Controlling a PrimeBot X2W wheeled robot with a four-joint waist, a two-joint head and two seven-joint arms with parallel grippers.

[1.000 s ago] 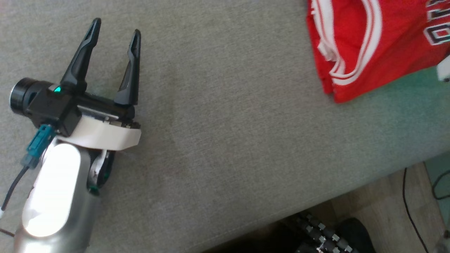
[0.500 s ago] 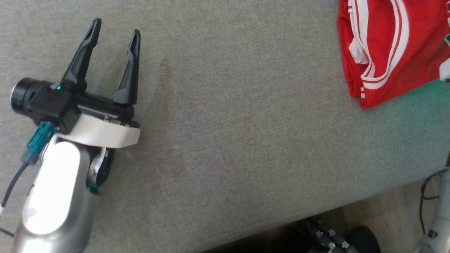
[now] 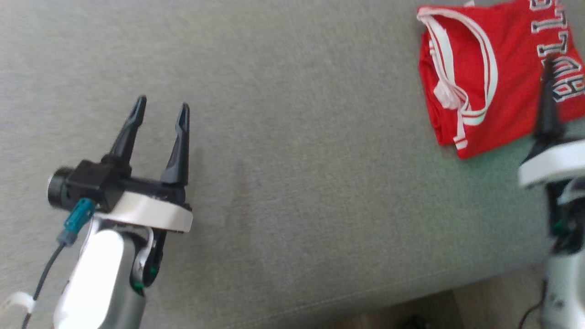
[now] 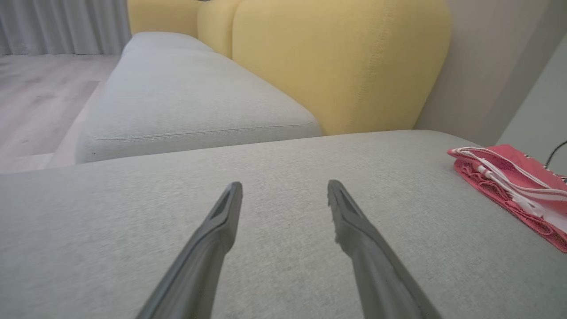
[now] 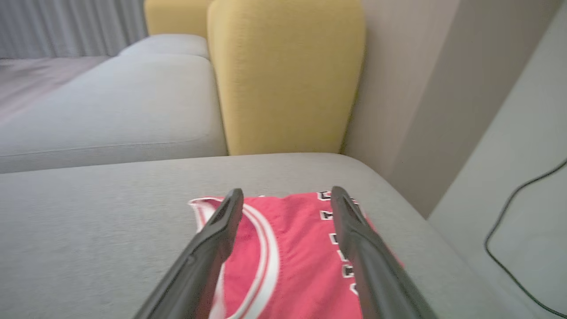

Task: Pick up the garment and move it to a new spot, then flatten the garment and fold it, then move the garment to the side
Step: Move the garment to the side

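Note:
The garment (image 3: 498,109) is a red jersey with white trim and lettering, lying folded at the far right of the grey sofa cushion (image 3: 301,183). In the right wrist view my right gripper (image 5: 287,192) stands open just above the garment (image 5: 301,257), with nothing between its fingers. One of its dark fingers (image 3: 547,105) shows in the head view over the garment's near right part. My left gripper (image 3: 162,102) is open and empty over bare cushion, far to the garment's left. The left wrist view has that gripper (image 4: 284,184) low over the cushion, with the garment (image 4: 518,164) off to the right.
The cushion's front edge (image 3: 365,297) runs along the bottom right, with wooden floor (image 3: 493,301) below it. A yellow backrest (image 5: 283,75) rises behind the cushion. A second grey seat (image 4: 186,102) extends beyond. A dark cable (image 5: 522,230) lies on the floor by the wall.
The head view has shifted. My right gripper now shows more at the right edge, with a finger over the garment. The garment lies on the cushion as before.

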